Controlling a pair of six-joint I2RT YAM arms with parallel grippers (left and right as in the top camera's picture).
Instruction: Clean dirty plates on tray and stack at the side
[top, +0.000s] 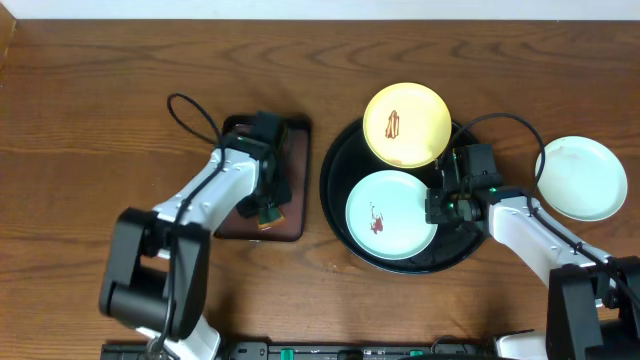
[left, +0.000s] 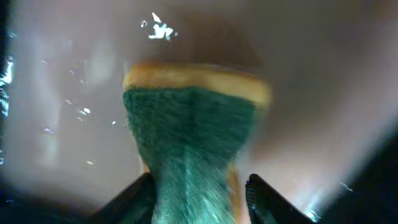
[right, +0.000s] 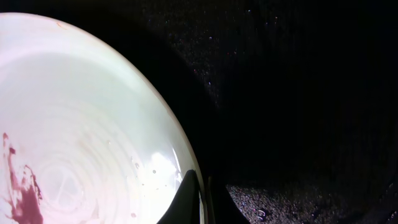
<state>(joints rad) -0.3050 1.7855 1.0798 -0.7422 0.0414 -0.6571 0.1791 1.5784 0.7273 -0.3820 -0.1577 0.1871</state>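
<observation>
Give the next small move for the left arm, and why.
Probably close the left gripper firmly on the sponge and lift it off the brown tray. The sponge sits between its fingers, grip unclear, while the right gripper pinches the rim of the smeared mint plate in the black tray, ready for wiping.

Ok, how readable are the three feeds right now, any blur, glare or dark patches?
Overhead: sharp, evenly lit, mild sheen on the yellow plate. Left wrist: too close, the sponge is blurred, with white glints on the brown tray. Right wrist: the mint plate is nearly washed out, the black tray almost lost in darkness.
</observation>
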